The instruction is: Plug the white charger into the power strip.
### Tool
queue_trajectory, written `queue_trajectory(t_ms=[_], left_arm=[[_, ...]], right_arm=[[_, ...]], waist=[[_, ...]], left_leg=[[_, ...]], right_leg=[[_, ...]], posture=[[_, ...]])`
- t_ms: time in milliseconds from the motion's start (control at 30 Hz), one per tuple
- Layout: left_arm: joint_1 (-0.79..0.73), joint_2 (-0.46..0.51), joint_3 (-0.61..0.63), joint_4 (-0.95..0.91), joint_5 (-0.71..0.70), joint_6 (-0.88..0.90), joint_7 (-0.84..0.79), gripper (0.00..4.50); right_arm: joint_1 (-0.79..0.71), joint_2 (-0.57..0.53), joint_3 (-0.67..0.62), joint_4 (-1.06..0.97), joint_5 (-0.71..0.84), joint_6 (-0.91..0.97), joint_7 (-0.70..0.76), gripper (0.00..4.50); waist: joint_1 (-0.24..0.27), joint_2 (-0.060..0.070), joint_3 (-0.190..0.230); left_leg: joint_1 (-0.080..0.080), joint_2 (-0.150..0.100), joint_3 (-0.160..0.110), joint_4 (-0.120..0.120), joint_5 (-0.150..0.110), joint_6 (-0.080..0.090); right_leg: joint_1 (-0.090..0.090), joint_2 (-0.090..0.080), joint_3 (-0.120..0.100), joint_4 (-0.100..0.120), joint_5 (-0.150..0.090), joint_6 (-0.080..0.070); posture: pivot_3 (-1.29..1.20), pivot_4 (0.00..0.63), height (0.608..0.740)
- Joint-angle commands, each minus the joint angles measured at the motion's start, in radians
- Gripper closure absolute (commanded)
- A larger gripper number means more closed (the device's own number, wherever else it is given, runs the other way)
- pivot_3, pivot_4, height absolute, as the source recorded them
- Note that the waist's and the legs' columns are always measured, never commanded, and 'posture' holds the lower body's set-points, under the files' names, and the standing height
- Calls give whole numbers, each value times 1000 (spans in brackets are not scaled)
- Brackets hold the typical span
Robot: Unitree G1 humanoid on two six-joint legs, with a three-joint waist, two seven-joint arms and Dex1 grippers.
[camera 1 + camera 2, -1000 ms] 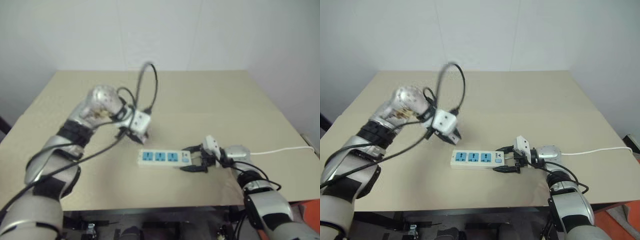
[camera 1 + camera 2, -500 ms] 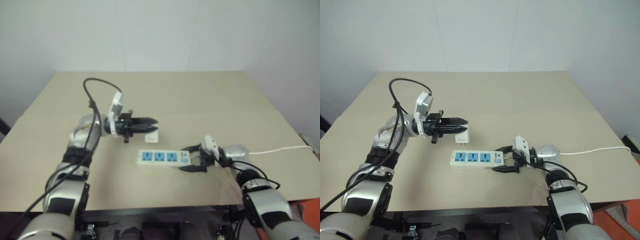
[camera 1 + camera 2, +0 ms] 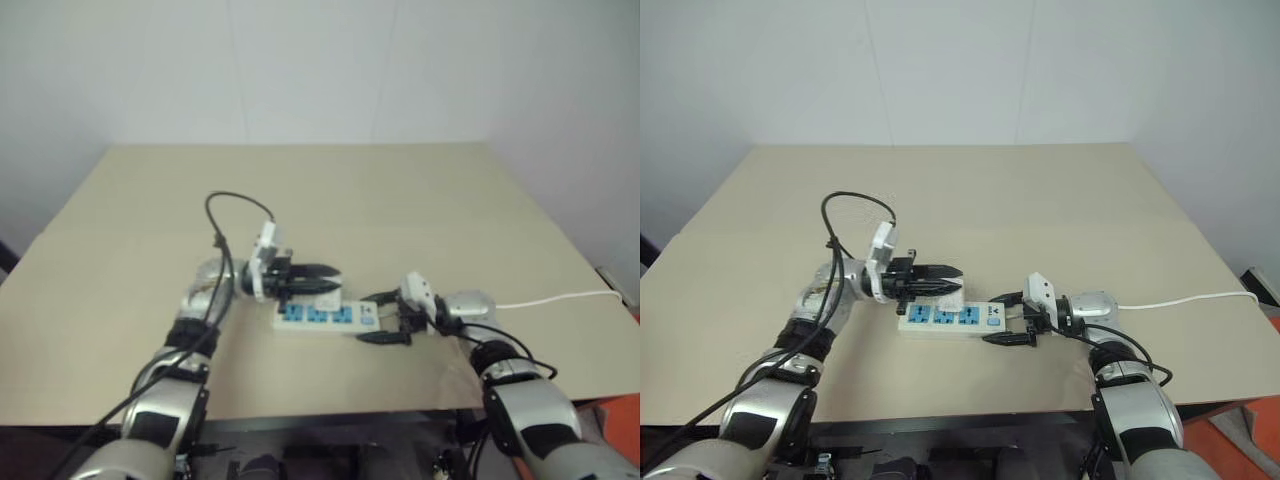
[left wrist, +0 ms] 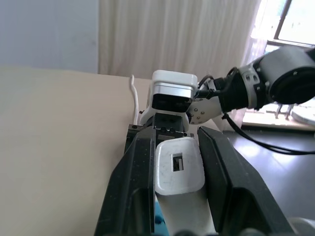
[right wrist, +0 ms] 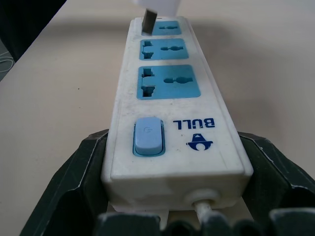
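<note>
Table [image 3: 1040, 200]: broad, matte tan top, smooth.
Power strip [image 3: 950, 318]: long flat glossy white bar near front-centre, three blue socket faces, blue rocker switch at right end, thin white cord [image 3: 1185, 300] trailing right.
Right gripper [image 3: 1008, 318]: black fingers clamp strip's right end from both sides, unchanged from a second ago.
Left gripper [image 3: 940, 277]: clenched on white charger [image 4: 179, 167], small rounded block; since a second ago swung over from back-left to strip's left socket; prong seemingly just above it, contact unclear.
</note>
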Motion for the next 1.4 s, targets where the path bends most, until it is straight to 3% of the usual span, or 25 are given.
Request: queue_trajectory(t_ms=[33, 667, 867, 1400], left_arm=[[-42, -23, -7, 37, 29, -77, -22, 3475], [-67, -63, -9, 182, 116, -208, -36, 3475], [-87, -85, 5, 224, 121, -208, -29, 3475], [-21, -51, -20, 265, 194, -324, -53, 3475]], right_arm=[[34, 16, 27, 27, -60, -4, -6, 1093], [42, 16, 25, 20, -64, -6, -14, 1093], [41, 17, 24, 23, -68, -4, -15, 1093], [37, 21, 15, 25, -75, -7, -18, 1093]], waist=[[-2, 0, 0], [-5, 0, 0], [-5, 0, 0], [-8, 0, 0]], left_leg=[[0, 0, 0, 0, 0, 0], [2, 2, 0, 0, 0, 0], [11, 2, 0, -2, -1, 1], [13, 4, 0, -3, -1, 0]], right_leg=[[0, 0, 0, 0, 0, 0], [2, 0, 0, -1, 0, 0], [12, 0, -1, -3, 0, 1], [14, 0, -1, -4, 0, 0]], posture=[[0, 150, 740], [0, 150, 740], [0, 150, 740], [0, 150, 740]])
